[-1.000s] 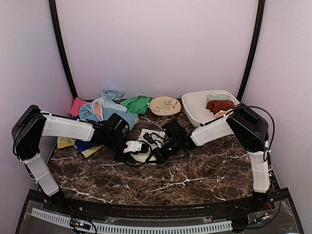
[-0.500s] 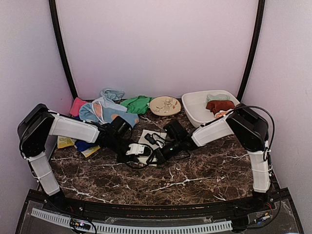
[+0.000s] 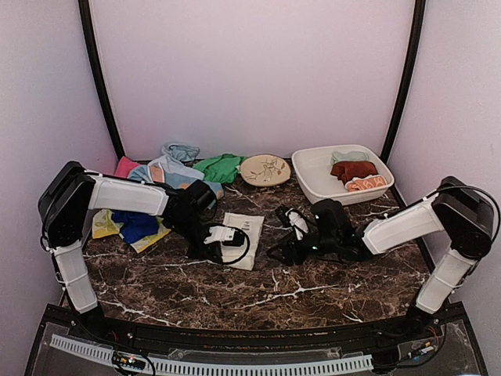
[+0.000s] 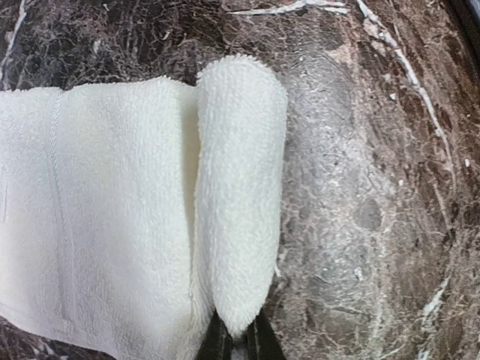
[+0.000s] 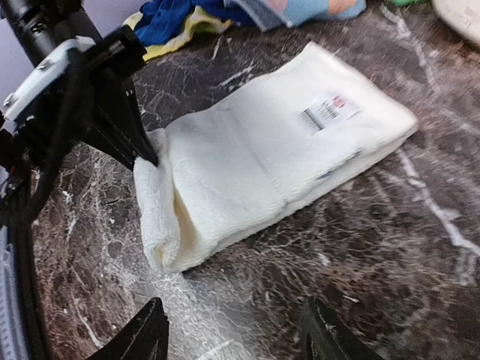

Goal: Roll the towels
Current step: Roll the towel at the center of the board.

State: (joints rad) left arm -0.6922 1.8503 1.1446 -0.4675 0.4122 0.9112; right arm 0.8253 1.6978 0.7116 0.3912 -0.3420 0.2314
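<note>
One turn rolled on the white towel (image 3: pixel 249 235), lying mid table (image 3: pixel 329 290).
Left gripper (image 4: pixel 238 341) is nearer, pinched tight on the roll's end, with the roll's axis running straight out from its jaws and the flat cloth lying alongside. Right gripper (image 5: pixel 236 334) stands spread wide, off to the right, holding nothing.

Soft even pinkish light, weak shadows, pale glare on the marble table (image 4: pixel 337 150) — right wrist view motion-blurred, left wrist view crisp.
</note>
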